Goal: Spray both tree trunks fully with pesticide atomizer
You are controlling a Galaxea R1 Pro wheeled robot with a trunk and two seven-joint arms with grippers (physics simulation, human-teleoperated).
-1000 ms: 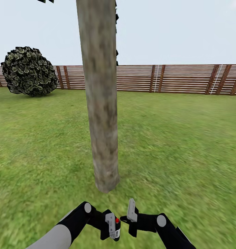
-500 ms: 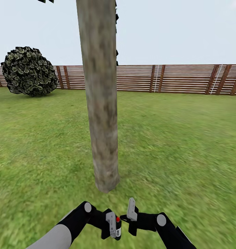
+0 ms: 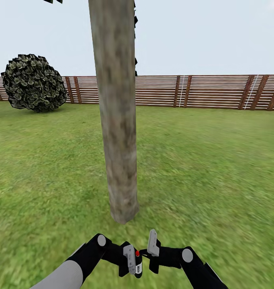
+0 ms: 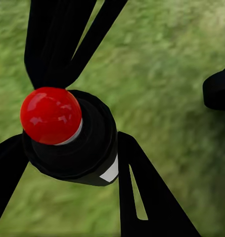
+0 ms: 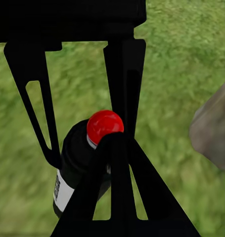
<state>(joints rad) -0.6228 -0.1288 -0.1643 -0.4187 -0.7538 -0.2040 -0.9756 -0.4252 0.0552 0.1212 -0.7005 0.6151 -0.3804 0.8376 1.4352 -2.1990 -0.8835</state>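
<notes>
The pesticide atomizer is sitting low in front of the robot, clamped in the left gripper; black body w/ red cap and white label, long axis roughly upright, cap up, leaning a bit toward the tree trunk; nozzle direction is hard to tell; left fingers are pressing on both sides of the bottle; right gripper is hovering just beside it, fingers closed together w/ nothing between; in the right wrist view the bottle is lying past them. The trunk is standing just ahead, slightly left of centre, blocking the straight line fwd; open grass is stretching to both sides; a round bush far left; the slat fence is closing the far edge.
</notes>
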